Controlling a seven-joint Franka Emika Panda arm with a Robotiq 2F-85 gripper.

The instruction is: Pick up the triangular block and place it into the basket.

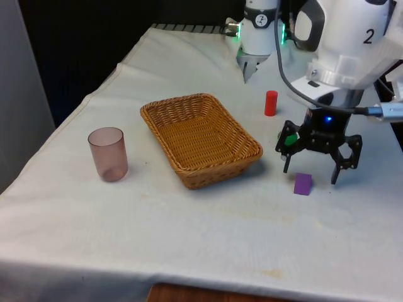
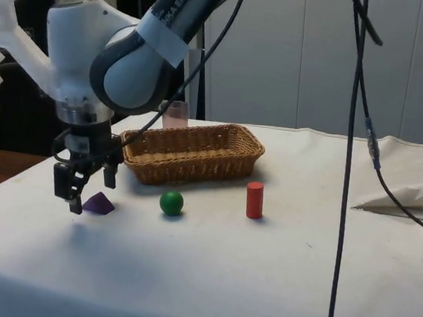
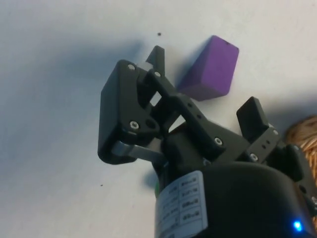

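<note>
Since the whole grab hinges on where the block sits against the fingers, start there: the black two-finger tool (image 1: 312, 171) hangs low over the white-clothed desk (image 1: 189, 239) with its fingers spread wide and nothing between them. The small purple triangular block (image 1: 303, 184) lies on the cloth just beside the fingertips, not yet between them. In the front view it's at about 7 o'clock from the midpoint of the fingers, a bit nearer the camera. The side view has the purple block (image 2: 99, 203) right next to the lower fingertip, at roughly 3 o'clock from it; touching or just apart, I can't tell.

From the wrist camera the block (image 3: 210, 69) reads as a wedge, with its long edge running slantwise to the line joining the two fingers, so I'd guess a short sideways shift plus maybe a small twist before closing.

Further out, a green ball (image 2: 171, 203) rests behind the tool, then a red cylinder (image 1: 271, 103) stands upright at about 11 o'clock from the tool in the front view. The woven wicker basket (image 1: 199, 138) is well off at 9 o'clock, with a translucent pink plastic cup (image 1: 107, 154) beyond it.

Writing-wise, "FRANKA EMIKA" is partly readable on the arm's band in the side view. The sticker on the tool body in the wrist view is too small to read.
</note>
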